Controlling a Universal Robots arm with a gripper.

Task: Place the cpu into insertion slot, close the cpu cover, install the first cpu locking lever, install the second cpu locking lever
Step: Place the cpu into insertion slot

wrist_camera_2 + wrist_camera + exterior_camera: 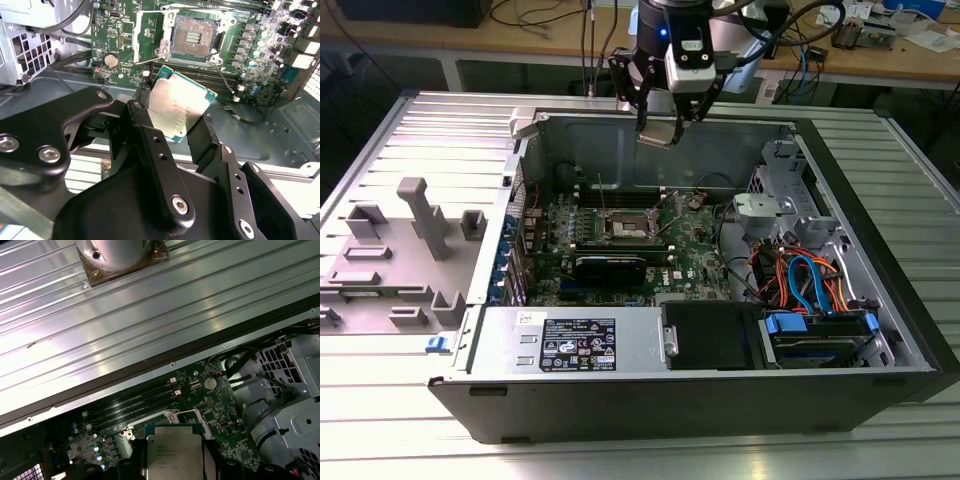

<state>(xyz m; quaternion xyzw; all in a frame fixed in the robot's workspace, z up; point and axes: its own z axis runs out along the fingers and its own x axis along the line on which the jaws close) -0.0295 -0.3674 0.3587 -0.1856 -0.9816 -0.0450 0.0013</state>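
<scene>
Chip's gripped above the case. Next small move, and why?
Probably carry the gripper over the insertion slot before lowering. The cpu is clamped between the fingers high above the board, and in the second wrist view the slot, its pin field uncovered, lies beyond the chip, not beneath it.

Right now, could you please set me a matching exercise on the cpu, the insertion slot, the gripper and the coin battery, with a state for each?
1 cpu
2 insertion slot
3 gripper
4 coin battery

a bare, pin field showing
b shut, carrying something
c held in the air
d seated on the green board

Pairs: 1-c, 2-a, 3-b, 4-d
</scene>
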